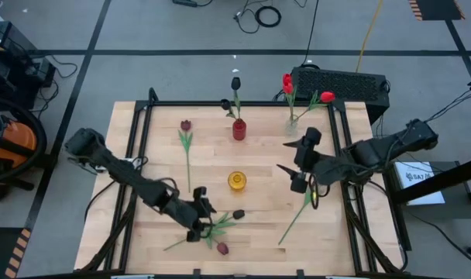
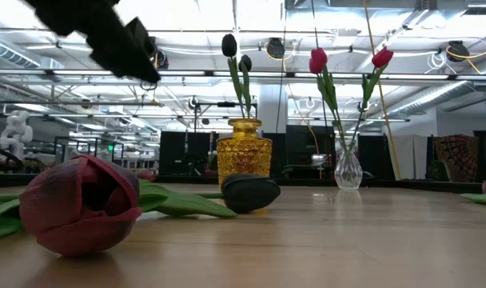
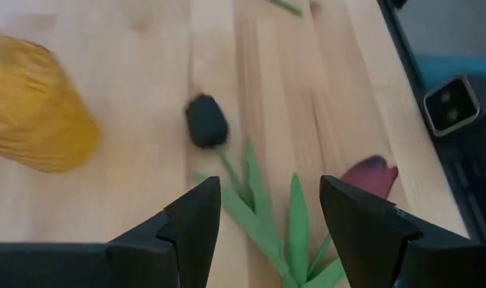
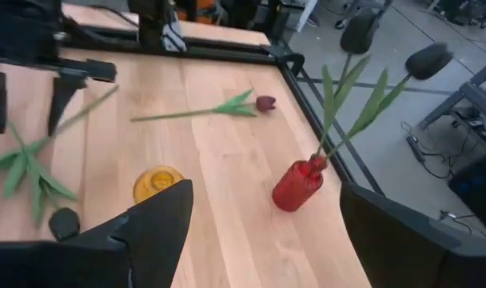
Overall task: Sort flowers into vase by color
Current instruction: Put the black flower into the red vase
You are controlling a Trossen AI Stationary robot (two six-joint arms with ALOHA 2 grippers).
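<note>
Near the table's front edge lie two flowers: a black-headed one (image 1: 238,214) and a maroon one (image 1: 222,248), their green leaves (image 3: 263,212) crossing on the wood. My left gripper (image 3: 267,220) hovers open above those leaves and touches nothing; it also shows in the high view (image 1: 204,219). A third flower, maroon (image 1: 186,125), lies flat at the far left. The red vase (image 1: 239,129) holds two black flowers (image 1: 235,81). The clear vase (image 1: 292,124) holds two red ones (image 1: 287,80). My right gripper (image 1: 287,156) hangs open and high, right of the yellow vase (image 1: 236,180).
A loose green stem (image 1: 296,218) lies on the right part of the table, its upper end under my right arm. A black frame (image 1: 220,103) borders the tabletop. Bare wood lies between the yellow vase and the far vases.
</note>
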